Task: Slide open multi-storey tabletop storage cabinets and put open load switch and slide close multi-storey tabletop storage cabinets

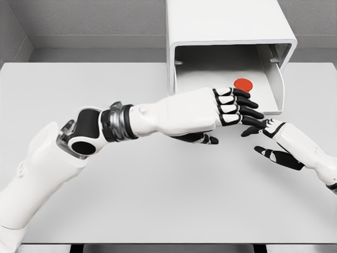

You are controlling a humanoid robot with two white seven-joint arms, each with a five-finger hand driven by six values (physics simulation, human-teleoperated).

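A white storage cabinet (226, 31) stands at the back of the table, its front compartment open toward me. A small red round switch (243, 84) lies on the floor inside that compartment, right of its middle. My left hand (236, 126) reaches across the table with fingers (239, 108) bent, their tips just in front of the opening below the red switch, holding nothing. My right hand (253, 141) hovers to the lower right of it, fingers spread and empty, a little in front of the cabinet's right corner.
The light grey table (158, 200) spreads wide in front of me, and its front edge runs along the bottom. A grey wall sits behind the cabinet. My left forearm (158, 118) crosses the middle of the table.
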